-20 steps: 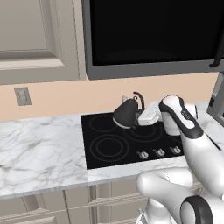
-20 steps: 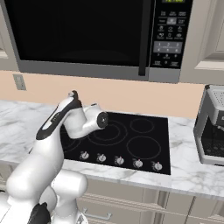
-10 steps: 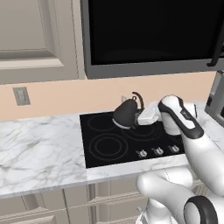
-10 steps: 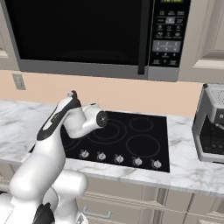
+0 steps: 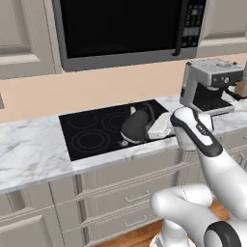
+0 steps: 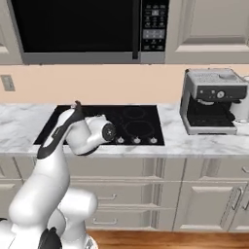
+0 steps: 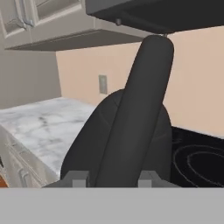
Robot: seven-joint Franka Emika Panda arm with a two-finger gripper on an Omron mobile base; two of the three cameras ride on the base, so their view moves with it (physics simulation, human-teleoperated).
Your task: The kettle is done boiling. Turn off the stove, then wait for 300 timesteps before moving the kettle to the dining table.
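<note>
Apparently mid-carry: the kettle [image 5: 134,128] sits at centre frame in the left base view, over the front right part of the stove [image 5: 91,130], hard against the white hand. Whether it is lifted clear of the glass, can't tell. In the hand view the kettle's dark body and thick handle [image 7: 135,118] rise right between the gripper [image 7: 109,180] tips, so the fingers look closed on the handle, though contact itself is cropped by the frame bottom.

Progress, as a judgement: knob step probably done, since the arm has the kettle, but the knobs [image 6: 136,140] are too small to read. Left: the whole transport. The dining table isn't reached; the marble counter [image 5: 29,154] and the coffee machine [image 5: 210,87] flank the stove.

Orientation: kettle tilted, long axis leaning toward upper right in the left base view, base toward lower left. Spout direction can't tell.
</note>
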